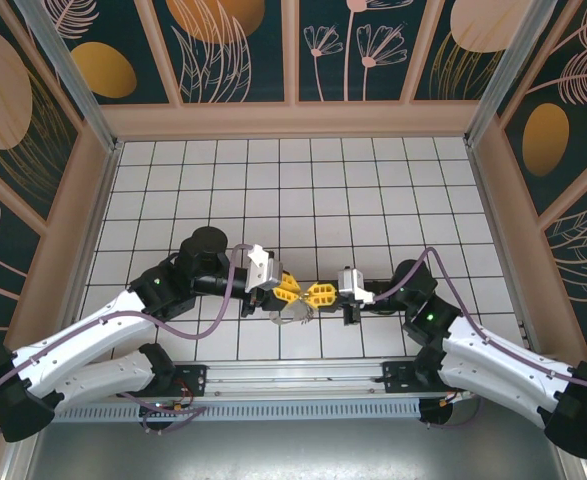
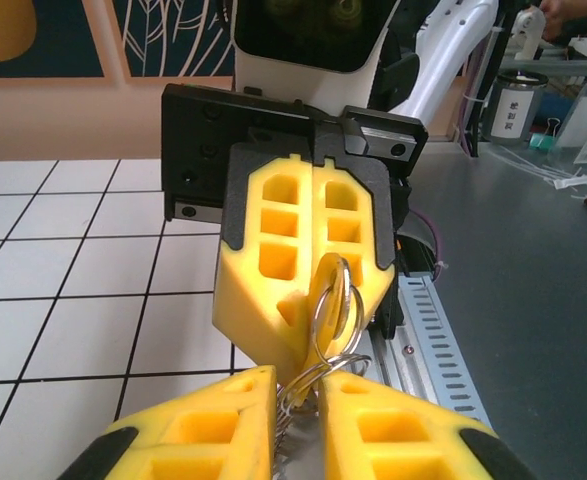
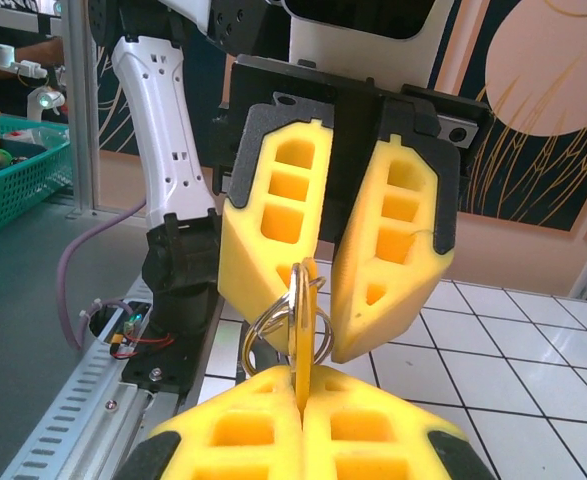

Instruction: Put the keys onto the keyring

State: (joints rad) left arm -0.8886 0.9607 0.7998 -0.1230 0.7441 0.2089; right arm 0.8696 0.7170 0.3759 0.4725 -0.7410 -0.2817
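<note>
Right tool (image 3: pixel 301 385) pinched shut on brass key (image 3: pixel 301 310), left tool (image 2: pixel 298 385) closing on keyring (image 3: pixel 256 335), both over tiled table (image 1: pixel 273 180)

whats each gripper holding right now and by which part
Right gripper pinches the brass key by what looks like its blade end, rounded head sticking out. Left gripper is closing on the keyring at its wire loop.

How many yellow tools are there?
2. The left tool, just left of the middle, is closing on the keyring; the right tool faces it tip to tip, pinching a gold key.
</note>
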